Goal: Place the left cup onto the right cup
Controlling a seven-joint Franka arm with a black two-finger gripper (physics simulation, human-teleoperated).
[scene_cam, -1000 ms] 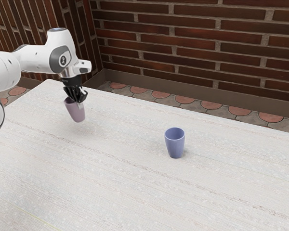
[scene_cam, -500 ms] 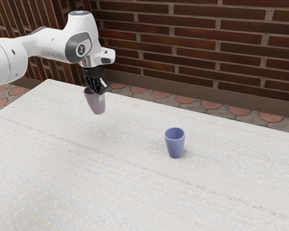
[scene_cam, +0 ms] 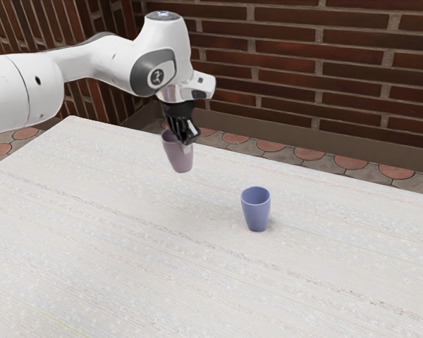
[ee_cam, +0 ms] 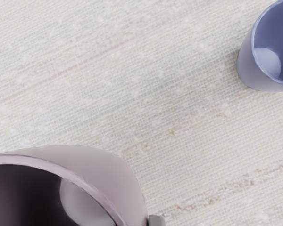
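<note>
A mauve cup (scene_cam: 178, 154) hangs in the air above the table, slightly tilted, with my black gripper (scene_cam: 180, 132) shut on its rim. A blue-violet cup (scene_cam: 256, 208) stands upright on the table, lower and toward the exterior view's right of the held cup. In the wrist view the mauve cup (ee_cam: 80, 186) is large and close under my hand, its open mouth facing the camera. The blue cup (ee_cam: 268, 52) sits farther off on the table, its inside visible.
The pale wood-grain table (scene_cam: 127, 267) stretches wide around both cups. A brick wall (scene_cam: 303, 63) and a paved floor strip (scene_cam: 296, 151) lie beyond the table's far edge.
My arm has carried the mauve cup toward the exterior view's right, closer to the blue cup, staying above the table. The blue cup has not moved.
</note>
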